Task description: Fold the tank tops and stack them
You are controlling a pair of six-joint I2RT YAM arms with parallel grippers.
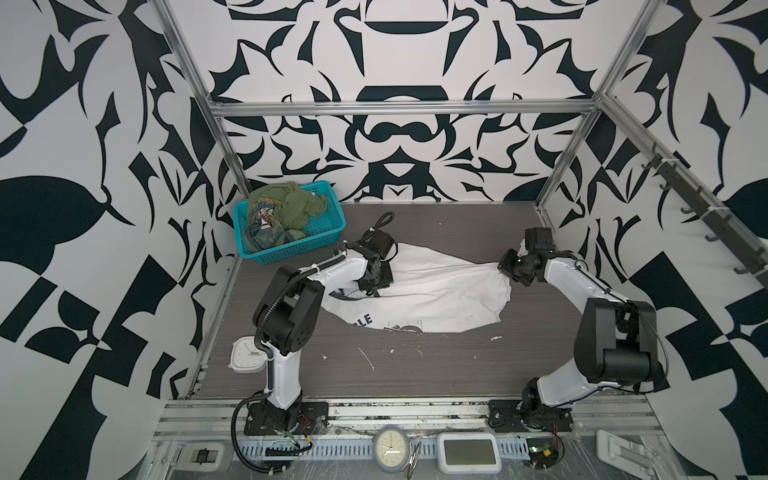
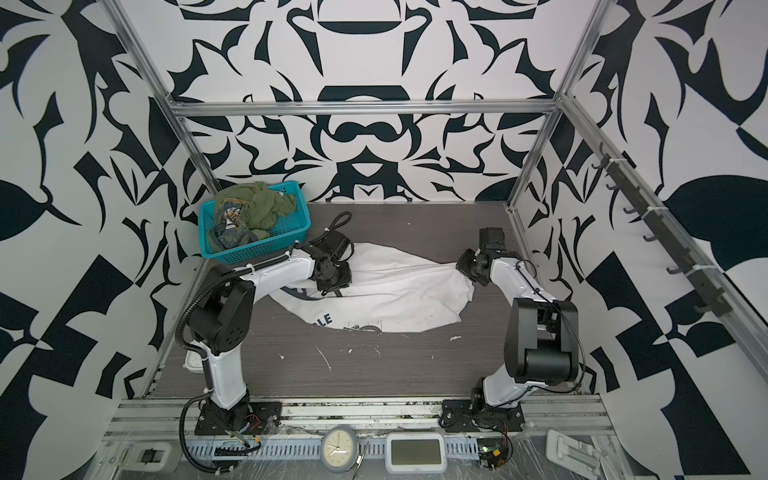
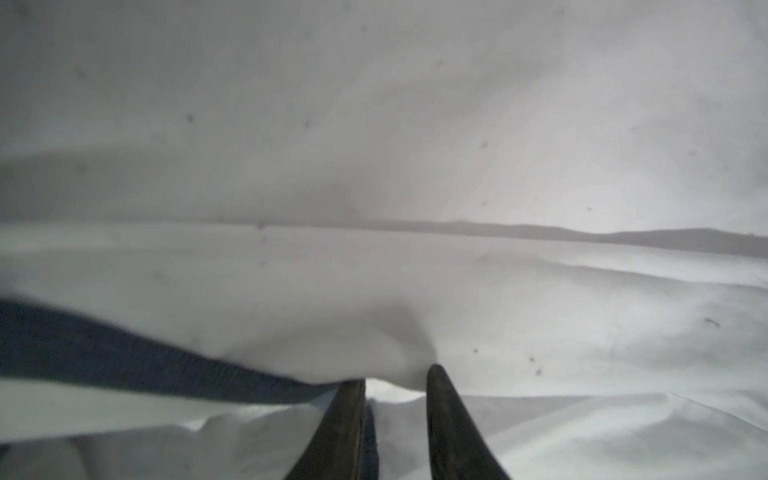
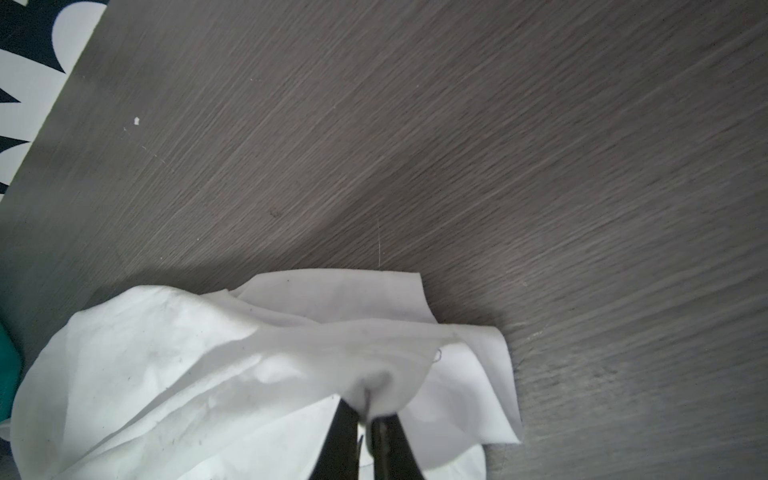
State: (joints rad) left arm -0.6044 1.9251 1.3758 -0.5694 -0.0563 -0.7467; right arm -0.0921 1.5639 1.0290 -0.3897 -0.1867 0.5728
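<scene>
The white tank top (image 1: pixel 440 291) (image 2: pixel 399 291) lies crumpled across the middle of the dark table, with part of its print showing at its near edge. My left gripper (image 1: pixel 376 286) (image 2: pixel 332 282) is low on its left end. In the left wrist view, white cloth (image 3: pixel 415 270) fills the picture and the navy trim (image 3: pixel 104 357) drapes over one fingertip. The left gripper (image 3: pixel 397 372) is open by a narrow gap. My right gripper (image 1: pixel 505 268) (image 4: pixel 368 409) is shut on a pinch of the white top's (image 4: pixel 166 353) right end. The olive green tank top (image 1: pixel 291 203) (image 2: pixel 257 203) is bunched in the basket.
The teal mesh basket (image 1: pixel 299 249) (image 2: pixel 266 249) stands at the table's back left, just behind the left arm. A small white clock (image 1: pixel 248 353) lies by the left arm's base. A round clock (image 1: pixel 391 449) and a display (image 1: pixel 469 453) sit on the front rail.
</scene>
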